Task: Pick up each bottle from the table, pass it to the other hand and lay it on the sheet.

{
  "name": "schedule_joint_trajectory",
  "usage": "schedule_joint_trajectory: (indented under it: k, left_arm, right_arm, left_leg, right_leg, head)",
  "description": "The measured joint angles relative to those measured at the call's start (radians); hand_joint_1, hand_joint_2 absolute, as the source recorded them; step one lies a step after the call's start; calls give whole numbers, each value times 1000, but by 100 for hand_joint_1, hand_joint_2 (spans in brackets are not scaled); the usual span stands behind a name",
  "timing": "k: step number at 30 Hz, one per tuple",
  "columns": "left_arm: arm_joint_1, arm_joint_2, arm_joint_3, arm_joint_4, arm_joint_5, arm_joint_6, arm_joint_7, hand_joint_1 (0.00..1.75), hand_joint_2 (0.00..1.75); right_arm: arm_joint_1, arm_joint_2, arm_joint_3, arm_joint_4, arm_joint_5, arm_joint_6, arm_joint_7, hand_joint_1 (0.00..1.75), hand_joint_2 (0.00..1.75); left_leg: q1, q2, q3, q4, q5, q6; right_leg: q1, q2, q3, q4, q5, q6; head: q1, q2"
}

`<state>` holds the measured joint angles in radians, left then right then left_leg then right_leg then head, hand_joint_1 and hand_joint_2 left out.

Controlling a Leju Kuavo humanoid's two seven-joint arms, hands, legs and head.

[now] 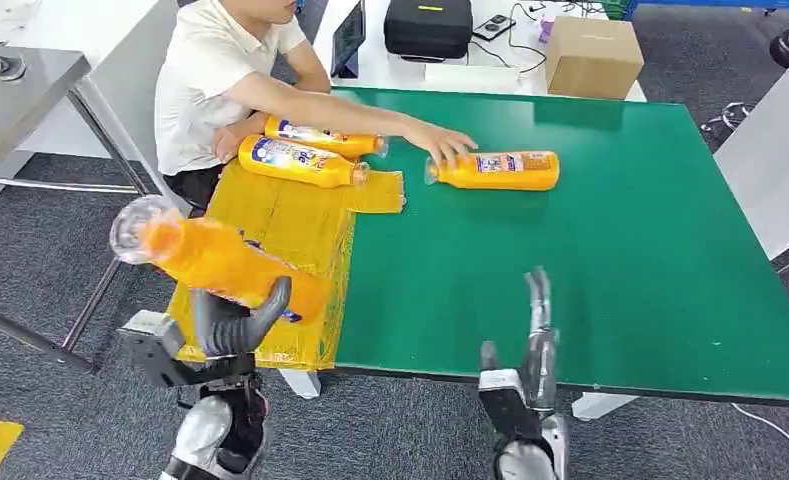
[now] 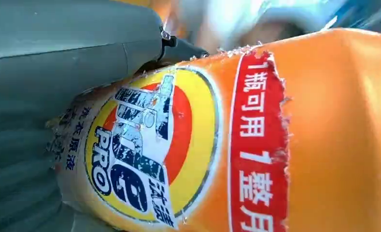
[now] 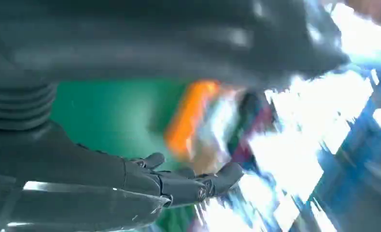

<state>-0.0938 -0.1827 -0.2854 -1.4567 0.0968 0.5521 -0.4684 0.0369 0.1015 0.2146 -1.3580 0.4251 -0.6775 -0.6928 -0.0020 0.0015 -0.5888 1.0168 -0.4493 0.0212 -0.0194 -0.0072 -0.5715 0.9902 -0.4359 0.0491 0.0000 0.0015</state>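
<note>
The orange bottle (image 1: 225, 262) is up in the air, held by the left hand (image 1: 232, 325). It is tilted, with its clear cap end pointing up and away to the left. It hangs over the near part of the yellow sheet (image 1: 300, 235), at the left side of the green worktop (image 1: 590, 270). The dark fingers (image 1: 270, 300) wrap around the thick end of the bottle. In the left wrist view the bottle's label (image 2: 149, 154) is very close. It has a red and yellow circle with blue letters, and a red band with white writing next to it. The label's edge is torn and rough.

2 more orange bottles lie flat on the far end of the sheet, side by side. The far bottle (image 1: 320, 136) is just behind the near bottle (image 1: 300, 161), and both caps point right.

1 more bottle, the lone bottle (image 1: 495, 170), lies flat on the bare green worktop, well right of the sheet. A person's hand (image 1: 445, 143) rests on its cap end. The person in a white shirt (image 1: 215, 80) sits at the far left of the worktop.

The right hand (image 1: 530, 360) is near the front edge of the worktop. It holds nothing, and its fingers are straight and apart, pointing away from the robot. The right wrist view is blurry, with green and a smear of orange past the fingers (image 3: 203, 181).

A brown box (image 1: 592, 55) and a black bag (image 1: 428, 26) sit on the white table behind.
</note>
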Motion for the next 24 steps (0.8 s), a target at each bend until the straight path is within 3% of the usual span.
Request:
schedule_joint_trajectory:
  k: [1, 2, 4, 7, 14, 15, 16, 20, 24]
  left_arm:
    - [-21, 9, 7, 40, -243, 85, 43, 175, 175]
    - [-33, 10, 26, 76, -488, 116, 60, 175, 175]
    - [-58, 11, 52, 144, -965, 66, 89, 175, 175]
    - [-82, 28, 42, 219, -1396, 2, 180, 175, 175]
    - [-118, 39, 33, 259, -1418, -28, 235, 175, 175]
    - [-193, 56, -5, 334, -979, -166, 297, 175, 175]
    - [-210, 61, -15, 351, -913, -210, 298, 175, 175]
    - [-275, 88, -61, 439, -882, -410, 312, 175, 175]
    - [-329, 117, -100, 506, -887, -456, 316, 173, 175]
  right_arm:
    - [2, 0, -32, -8, -21, 5, -1, 0, 0]
    - [5, 0, -54, -13, -42, 16, -2, 0, 175]
    - [10, 0, -83, -23, -66, 49, -3, 0, 175]
    - [10, 12, -90, -26, -74, 90, -5, 0, 175]
    - [8, 19, -90, -25, -80, 105, -5, 0, 175]
    - [-4, 27, -88, -23, -95, 139, -5, 0, 175]
    - [-6, 27, -87, -22, -104, 146, -5, 0, 175]
    - [-15, 27, -82, -15, -134, 169, -5, 0, 175]
    - [-21, 27, -80, -10, -144, 174, -5, 0, 175]
  left_leg:
    - [0, 0, 1, 0, 0, 0]
    - [0, 0, 1, 0, 0, 0]
    - [0, 0, 1, 0, 0, 0]
    - [0, 3, 1, 0, 0, 0]
    - [0, 1, 0, 0, 0, 0]
    - [1, 0, 0, 0, 1, -2]
    - [2, 0, 0, 0, 1, -2]
    - [1, 0, 0, 0, 1, -2]
    - [1, 0, 0, 0, 1, -2]
  right_leg:
    - [0, 0, 1, 0, 0, 0]
    - [0, 0, 0, 0, 0, 0]
    - [0, 0, 1, 0, 0, 0]
    - [0, 3, -1, 0, 1, 0]
    - [0, 2, -2, 0, 1, 0]
    - [2, 1, -1, 0, 1, 0]
    - [2, 1, -1, 0, 1, 0]
    - [2, 1, -1, 0, 1, 0]
    - [1, 1, 0, 0, 1, 0]
  head:
    - [0, 0]
    - [0, 0]
    - [0, 0]
    - [0, 0]
    - [0, 0]
    - [0, 0]
    - [0, 0]
    - [0, 0]
    - [0, 0]
